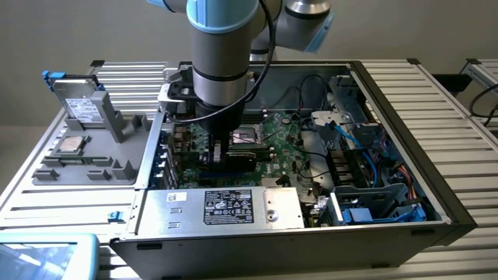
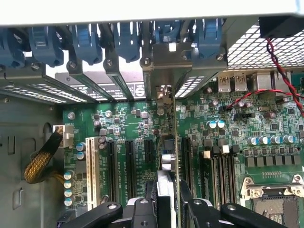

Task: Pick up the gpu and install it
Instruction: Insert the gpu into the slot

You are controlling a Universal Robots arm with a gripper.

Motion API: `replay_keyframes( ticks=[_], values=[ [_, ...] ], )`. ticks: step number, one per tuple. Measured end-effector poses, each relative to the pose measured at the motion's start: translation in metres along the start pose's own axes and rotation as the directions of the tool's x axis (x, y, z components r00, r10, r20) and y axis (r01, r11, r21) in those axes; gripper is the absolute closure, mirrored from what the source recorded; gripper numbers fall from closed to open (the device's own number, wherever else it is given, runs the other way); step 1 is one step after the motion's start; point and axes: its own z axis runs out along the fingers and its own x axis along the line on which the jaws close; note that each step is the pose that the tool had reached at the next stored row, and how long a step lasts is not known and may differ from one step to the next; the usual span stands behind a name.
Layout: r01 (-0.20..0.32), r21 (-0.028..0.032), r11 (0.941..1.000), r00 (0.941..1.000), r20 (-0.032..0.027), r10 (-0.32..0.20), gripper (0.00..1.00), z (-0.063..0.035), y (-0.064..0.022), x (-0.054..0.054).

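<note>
The gpu stands on edge over the green motherboard, running between my fingers toward the rear slot openings. Its silver end bracket sits at the case's back wall, among the blue latches. My gripper is shut on the card's middle, one black finger on each face. Black expansion slots lie on either side of the card; I cannot tell whether it is seated in one. In the exterior view my gripper reaches down into the open computer case, with the gpu a dark strip beneath it.
A silver power supply fills the case's near side. Blue and black cables crowd the exterior view's right. The processor socket lies just beyond my gripper. A grey tray holding a small chip and a drive stands at the left. A yellow cable bundle lies beside the board.
</note>
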Motion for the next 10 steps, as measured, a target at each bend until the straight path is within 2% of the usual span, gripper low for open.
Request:
replay_keyframes(
  ticks=[10],
  values=[
    [0.002,0.0003,1.0,1.0,-0.0063,-0.002,0.7,0.0008,0.0003,-0.0001]
  ],
)
